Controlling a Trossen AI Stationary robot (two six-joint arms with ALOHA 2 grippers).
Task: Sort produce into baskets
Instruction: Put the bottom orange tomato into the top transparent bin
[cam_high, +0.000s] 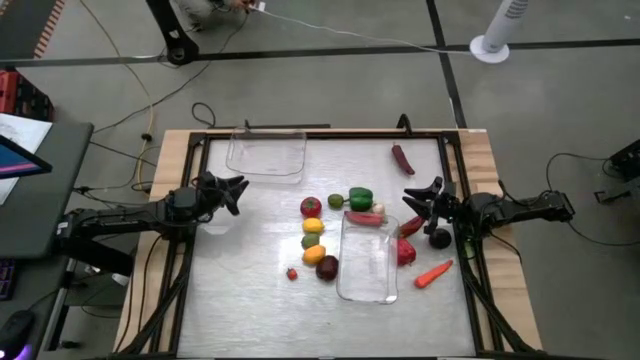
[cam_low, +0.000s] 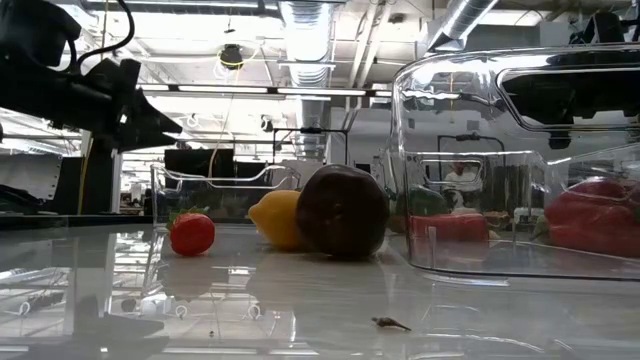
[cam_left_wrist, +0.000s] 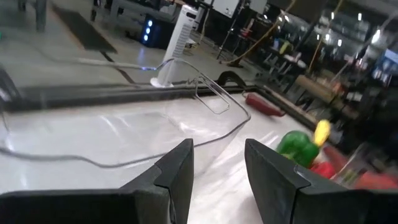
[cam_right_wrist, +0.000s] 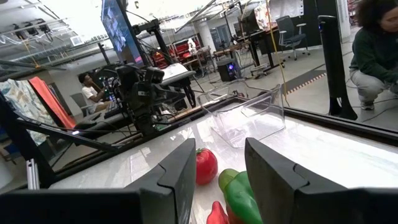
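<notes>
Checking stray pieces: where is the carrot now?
In the high view the carrot lies on the table's right side, just outside the nearer clear tray, below the right pincer.

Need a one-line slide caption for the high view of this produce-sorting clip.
Both arms wait at the table's sides, left gripper and right gripper empty, produce clustered beside the near basket; far basket empty.

**A workshop room around a wood-edged work table**

The table (cam_high: 190, 150) has a pale, glossy top with light wood edges and stands on a grey concrete floor (cam_high: 330, 85) crossed by dark lines. Thin cables (cam_high: 330, 35) trail over the floor. A white fan base (cam_high: 497, 30) stands beyond the far edge. Overhead, silver ducts (cam_low: 460, 20) and strip lights (cam_low: 250, 91) run along an open ceiling. A person in dark clothing (cam_right_wrist: 376, 46) crouches at one side; another person (cam_right_wrist: 90, 90) sits farther off among desks.
</notes>
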